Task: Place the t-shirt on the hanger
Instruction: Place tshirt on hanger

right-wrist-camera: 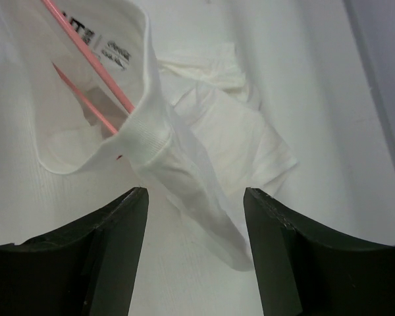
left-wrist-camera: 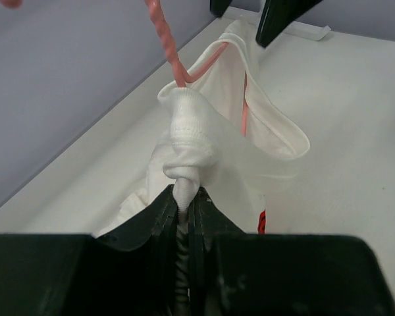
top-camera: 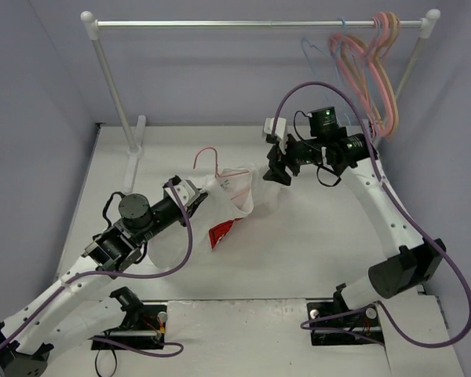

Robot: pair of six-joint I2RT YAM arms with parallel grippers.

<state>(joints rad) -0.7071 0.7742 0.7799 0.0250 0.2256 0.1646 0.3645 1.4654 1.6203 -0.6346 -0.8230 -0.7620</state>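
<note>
The white t-shirt point(top-camera: 234, 200) hangs bunched mid-table, a strip of its red print showing low down. The pinkish-red wire hanger point(top-camera: 208, 157) sits in its neck opening, hook sticking up. My left gripper point(top-camera: 201, 188) is shut on a twisted bunch of the t-shirt's collar point(left-wrist-camera: 184, 187) and holds it up; the hanger's wire point(left-wrist-camera: 168, 49) rises just beyond. My right gripper point(top-camera: 278, 170) is open, just right of the t-shirt. In the right wrist view it hovers above the collar point(right-wrist-camera: 141, 138) and a sleeve point(right-wrist-camera: 210, 191), with the hanger's arms point(right-wrist-camera: 92, 59) inside the neck.
A clothes rail point(top-camera: 251, 23) spans the back. A bunch of pink and peach hangers point(top-camera: 373, 71) and a pale blue hanger point(top-camera: 314, 55) hang at its right end. The rail's left post point(top-camera: 118, 94) stands on the table at the back left.
</note>
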